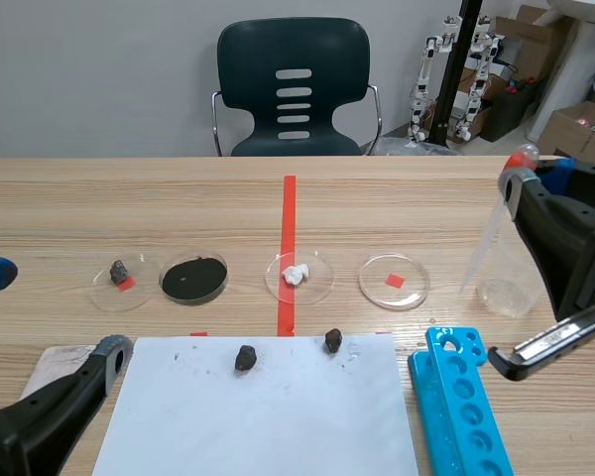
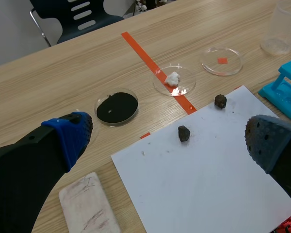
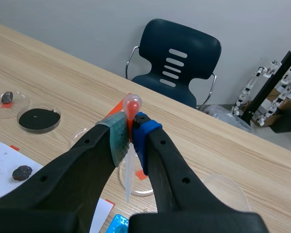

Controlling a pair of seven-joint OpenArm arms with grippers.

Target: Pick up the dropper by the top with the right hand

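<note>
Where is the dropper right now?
The right gripper holds the dropper by its red top, lifted close to the clear cup at the scene view's right.

Wooden table (image 1: 79, 198), white paper (image 1: 268, 426), blue rack (image 1: 461, 407)

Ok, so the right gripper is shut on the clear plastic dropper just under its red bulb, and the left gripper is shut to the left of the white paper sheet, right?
Not quite: the left gripper is open, not shut; the left wrist view shows its fingers wide apart. The right gripper does hold the clear plastic dropper under its red bulb.
</note>
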